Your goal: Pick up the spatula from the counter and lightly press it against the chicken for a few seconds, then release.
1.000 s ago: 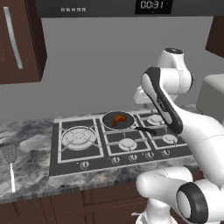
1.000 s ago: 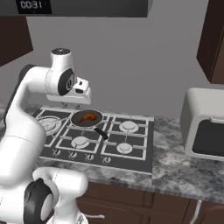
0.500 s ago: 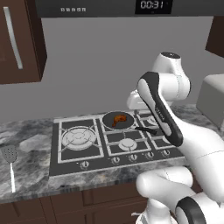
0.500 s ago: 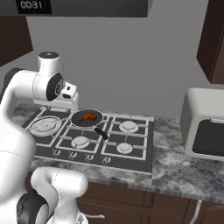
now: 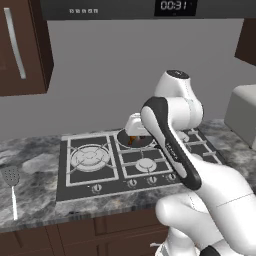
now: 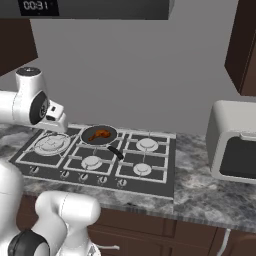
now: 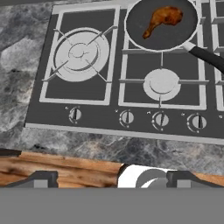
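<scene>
The spatula (image 5: 11, 189) lies on the grey stone counter at the far left, slotted head away from me, pale handle toward the front edge. A browned chicken leg (image 7: 162, 18) rests in a black pan (image 6: 99, 135) on the back middle burner. My gripper (image 7: 114, 180) hovers high over the stove's front edge, well to the right of the spatula. It is open, its fingertips (image 7: 41, 178) far apart with nothing between them. In the left base view the white hand (image 5: 135, 125) covers part of the pan. In the right base view the hand (image 6: 56, 118) hangs above the left burner.
The pan's black handle (image 7: 209, 57) sticks out toward the front right over the hob. A row of knobs (image 7: 127, 117) lines the stove front. A white toaster oven (image 6: 235, 145) stands on the counter at the right. Dark cabinets hang above on both sides.
The arm has swung left, carrying the hand from over the pan toward the left burner. The spatula and the chicken have not moved.
</scene>
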